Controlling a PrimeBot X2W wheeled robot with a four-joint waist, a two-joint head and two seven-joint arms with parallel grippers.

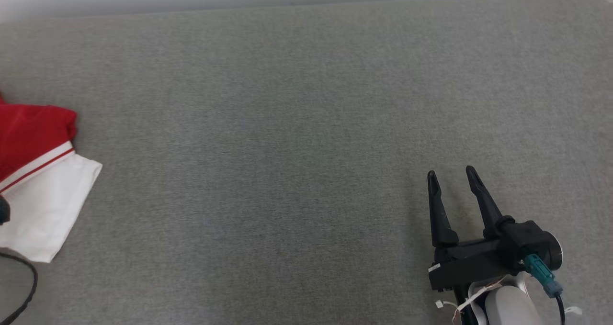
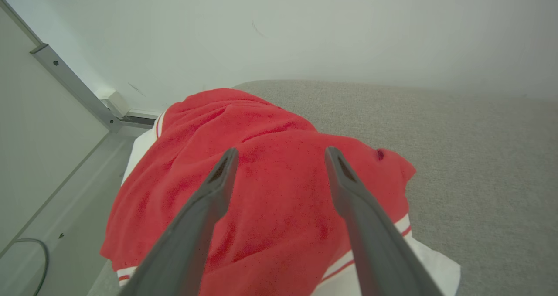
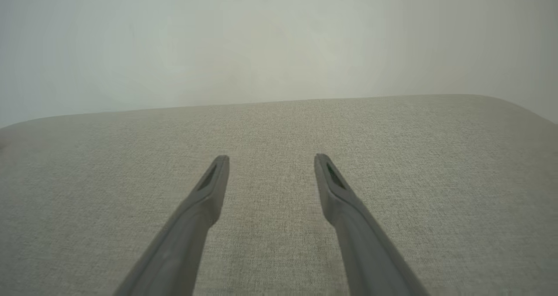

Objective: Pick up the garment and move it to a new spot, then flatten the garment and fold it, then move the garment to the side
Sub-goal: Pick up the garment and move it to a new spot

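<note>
- Across the head view spreads the counter (image 1: pixel 297 100), covered in grey woven fabric, with a pale wall along its far edge.
- At the counter's left edge lies the garment (image 1: pixel 33 172). It is a rumpled heap, red on top, with a white band and a thin red stripe, and plain white cloth spreads out nearest the robot. In the left wrist view its red part (image 2: pixel 270 191) bulges up in soft folds.
- The right tool (image 1: pixel 452 172) is at the lower right over bare counter, well apart from the garment. Its two fingers are spread and grasp nothing.
- The left tool (image 2: pixel 281 156) points at the red cloth with its fingers spread wide. Nothing is pinched between them, and I cannot tell whether they touch the cloth.
- A thin black cable (image 1: pixel 28 286) curves just beside the garment's white corner.
</note>
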